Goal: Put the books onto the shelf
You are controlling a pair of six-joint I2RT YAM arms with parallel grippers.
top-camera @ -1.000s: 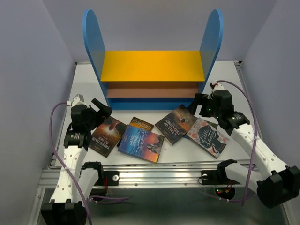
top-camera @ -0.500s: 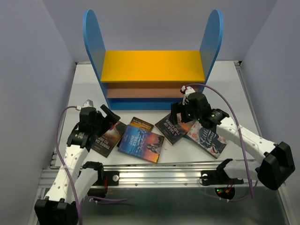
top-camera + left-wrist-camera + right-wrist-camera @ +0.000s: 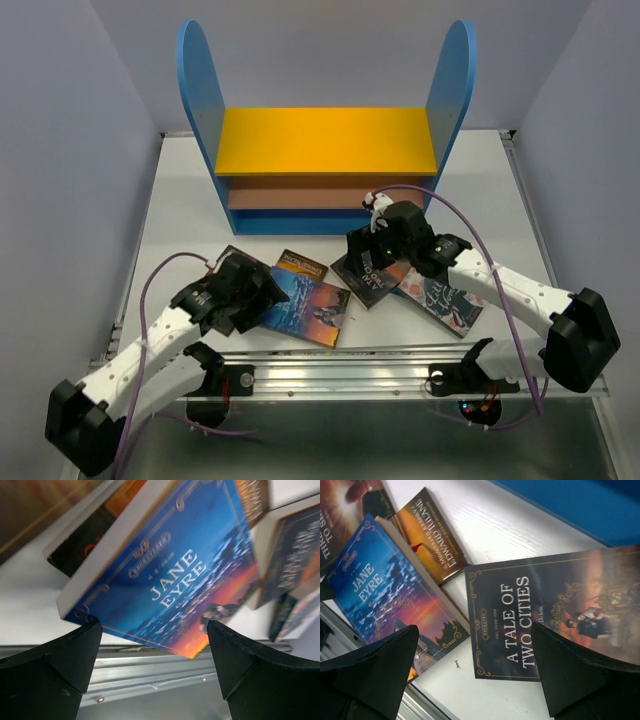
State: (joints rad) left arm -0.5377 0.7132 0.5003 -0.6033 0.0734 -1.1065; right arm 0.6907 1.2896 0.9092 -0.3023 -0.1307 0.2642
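Note:
The shelf (image 3: 325,140) stands at the back, its boards bare. Books lie fanned in front of it, among them blue "Jane Eyre" (image 3: 312,306), a small orange-brown one (image 3: 302,264), dark "A Tale of Two Cities" (image 3: 378,285) and a floral navy one (image 3: 450,300). My left gripper (image 3: 252,288) hovers open at the left end of "Jane Eyre" (image 3: 185,575), straddling its near corner without touching it. My right gripper (image 3: 366,250) hangs open above "A Tale of Two Cities" (image 3: 555,610). A brown-covered book (image 3: 340,510) lies mostly hidden under the left arm.
An aluminium rail (image 3: 340,375) runs along the near table edge just in front of the books. Grey walls close in both sides. The shelf's blue base (image 3: 585,505) sits right behind the books. Bare white table (image 3: 185,190) lies left of the shelf.
The left gripper swung right and low, from over the brown-covered book to "Jane Eyre". The right gripper moved left, from over the floral book to "A Tale of Two Cities". Both stayed open.

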